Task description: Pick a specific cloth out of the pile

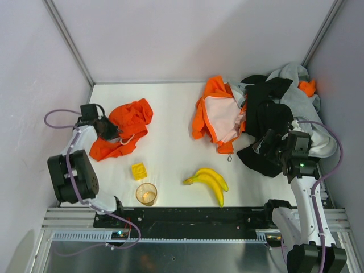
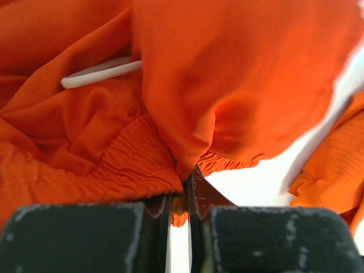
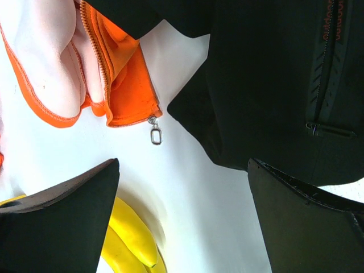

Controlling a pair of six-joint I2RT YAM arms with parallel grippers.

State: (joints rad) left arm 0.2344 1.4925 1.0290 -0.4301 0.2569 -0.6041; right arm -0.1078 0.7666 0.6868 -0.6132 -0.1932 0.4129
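The cloth [image 1: 128, 122], a small all-orange piece with a white drawstring, lies on the white table at the left, apart from the pile. My left gripper [image 1: 111, 132] is shut on its left edge. In the left wrist view the jaws [image 2: 181, 196] pinch a fold of the orange fabric [image 2: 227, 74]. The pile [image 1: 278, 108] of grey and black garments sits at the far right. My right gripper [image 1: 268, 149] is open and empty over the pile's black front edge. In the right wrist view it [image 3: 182, 210] frames bare table, with the black garment [image 3: 267, 79] just beyond.
A larger orange garment with pale pink lining [image 1: 219, 116] lies left of the pile, its zipper pull [image 3: 155, 135] on the table. Bananas [image 1: 209, 182] lie near the front centre. A yellow block [image 1: 139, 170] and an amber cup [image 1: 146, 194] stand front left. Walls enclose the table.
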